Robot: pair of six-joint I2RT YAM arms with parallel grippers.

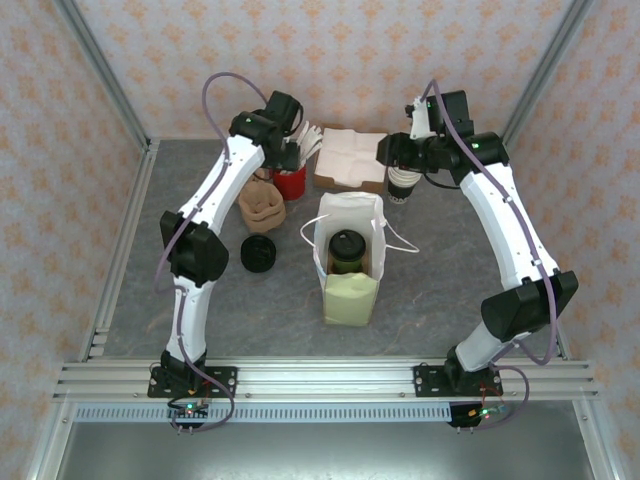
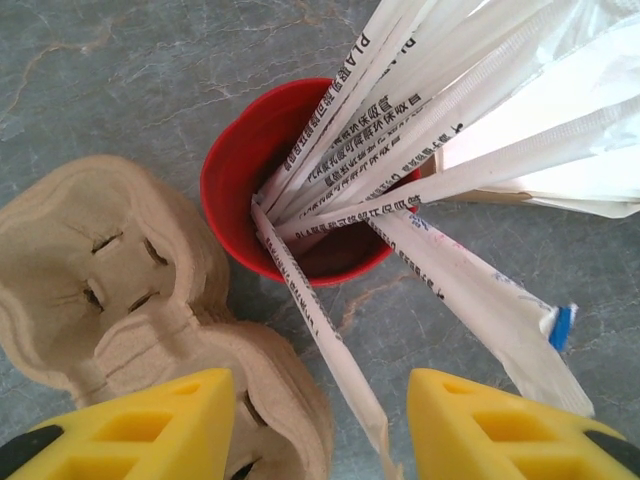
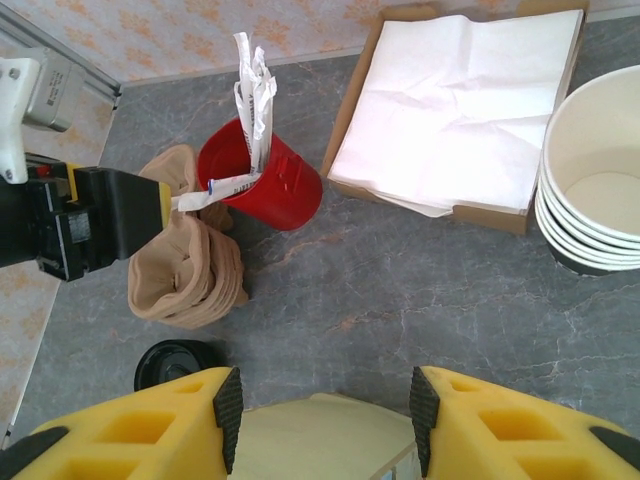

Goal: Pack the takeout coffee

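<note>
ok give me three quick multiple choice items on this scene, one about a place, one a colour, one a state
1. Where is the takeout coffee relative to the white bag?
a) left of it
b) behind it
c) inside it

2. What colour is the cup holding the wrapped straws?
a) blue
b) red
c) green

3. How do the left fingers stand?
a) pressed shut
b) apart, one straw running between them
c) clamped on the cup's rim

Answers:
1 c, the top view shows its dark lid down inside the open bag.
2 b, both wrist views show a red cup.
3 b, the left wrist view shows a clear gap with a straw passing through it.
</note>
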